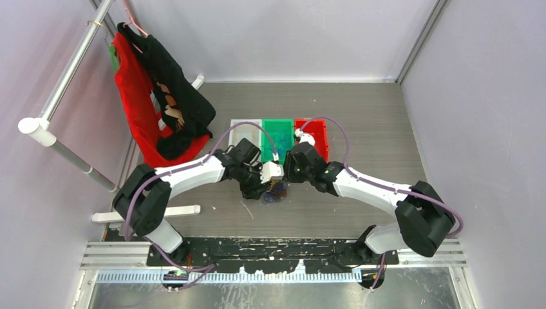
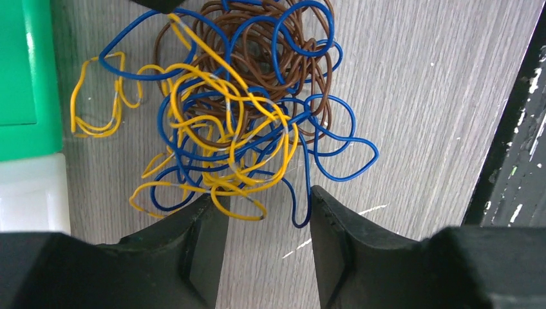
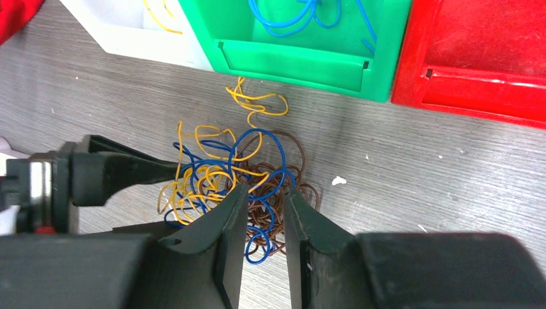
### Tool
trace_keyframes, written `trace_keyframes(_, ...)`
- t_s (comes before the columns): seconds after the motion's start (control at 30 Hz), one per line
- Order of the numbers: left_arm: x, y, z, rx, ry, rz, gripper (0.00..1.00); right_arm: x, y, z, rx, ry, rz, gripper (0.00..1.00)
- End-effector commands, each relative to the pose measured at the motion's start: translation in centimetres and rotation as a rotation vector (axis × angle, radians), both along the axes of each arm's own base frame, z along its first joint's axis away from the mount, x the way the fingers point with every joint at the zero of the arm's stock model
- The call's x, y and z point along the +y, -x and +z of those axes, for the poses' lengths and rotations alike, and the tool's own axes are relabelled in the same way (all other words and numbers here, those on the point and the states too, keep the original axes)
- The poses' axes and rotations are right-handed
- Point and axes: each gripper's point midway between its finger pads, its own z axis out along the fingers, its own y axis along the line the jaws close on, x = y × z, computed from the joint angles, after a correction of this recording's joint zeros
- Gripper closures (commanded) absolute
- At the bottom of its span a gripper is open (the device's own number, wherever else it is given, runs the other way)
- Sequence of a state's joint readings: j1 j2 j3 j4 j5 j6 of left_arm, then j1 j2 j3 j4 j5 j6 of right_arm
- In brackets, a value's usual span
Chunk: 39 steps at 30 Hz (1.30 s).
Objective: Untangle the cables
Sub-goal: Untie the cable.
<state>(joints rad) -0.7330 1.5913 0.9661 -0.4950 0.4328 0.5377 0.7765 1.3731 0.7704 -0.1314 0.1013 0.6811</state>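
Left tool (image 2: 265,205) sits low with jaws moderately apart, gripping nothing, and the cables (image 2: 238,122) lie dead ahead of its tips, a yellow loop and a blue loop just dipping into the gap. Right tool (image 3: 264,196) faces the same clump from the opposite side, jaws narrower but parted, brown and blue strands between them on the desk (image 3: 418,174). So the tangle sits between both tools, yellow-blue side toward the left, brown side toward the right: roundish, no clear long axis, the left tool nearer, I'd judge
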Motion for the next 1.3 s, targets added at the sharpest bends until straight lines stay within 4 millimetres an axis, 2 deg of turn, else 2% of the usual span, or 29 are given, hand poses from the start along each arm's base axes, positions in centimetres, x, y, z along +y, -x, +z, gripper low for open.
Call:
trace_keyframes(0.0,-1.6,-1.1,1.2,-0.122,0.059,-0.06,0.52,0.7,-0.4,2.4,-0.041,-0.088,-0.012,0.68)
trace_keyframes(0.1,-1.3,-1.2,0.9,-0.14,0.049,-0.055,0.6,0.5,-0.4,2.5,-0.045,-0.09,-0.017,0.69)
trace_keyframes(0.2,-1.4,-1.7,2.2,-0.19,0.076,-0.044,0.89,0.4,-0.3,2.8,-0.053,-0.104,-0.015,0.7)
trace_keyframes(0.27,-1.5,-1.9,4.0,-0.235,0.104,-0.057,0.99,0.5,-0.2,3.3,-0.065,-0.12,-0.007,0.7)
trace_keyframes(0.37,-1.2,-1.6,7.0,-0.292,0.138,-0.079,1.0,0.7,-0.2,4.3,-0.09,-0.135,0.012,0.69)
trace_keyframes(0.5,0.0,0.2,10.1,-0.291,0.15,-0.113,1.0,1.0,-0.1,6.1,-0.141,-0.176,0.045,0.58)
trace_keyframes(0.53,0.4,1.0,11.7,-0.301,0.171,-0.139,1.0,1.1,0.0,6.8,-0.162,-0.192,0.06,0.55)
trace_keyframes(0.6,1.0,2.2,13.7,-0.305,0.18,-0.182,1.0,1.4,0.4,8.3,-0.215,-0.235,0.096,0.49)
trace_keyframes(0.73,2.0,3.1,17.7,-0.379,0.208,-0.222,1.0,1.7,1.2,11.7,-0.322,-0.312,0.169,0.4)
trace_keyframes(0.83,2.9,4.2,20.2,-0.412,0.218,-0.263,1.0,1.9,1.9,14.7,-0.416,-0.365,0.226,0.38)
trace_keyframes(1.03,3.4,4.3,25.2,-0.518,0.267,-0.265,1.0,2.6,3.8,19.2,-0.549,-0.456,0.351,0.36)
trace_keyframes(1.13,3.4,4.4,27.3,-0.566,0.297,-0.27,1.0,3.1,4.6,20.8,-0.576,-0.502,0.397,0.35)
trace_keyframes(1.27,3.4,4.2,29.7,-0.646,0.336,-0.284,1.0,3.4,4.8,21.9,-0.583,-0.534,0.406,0.35)
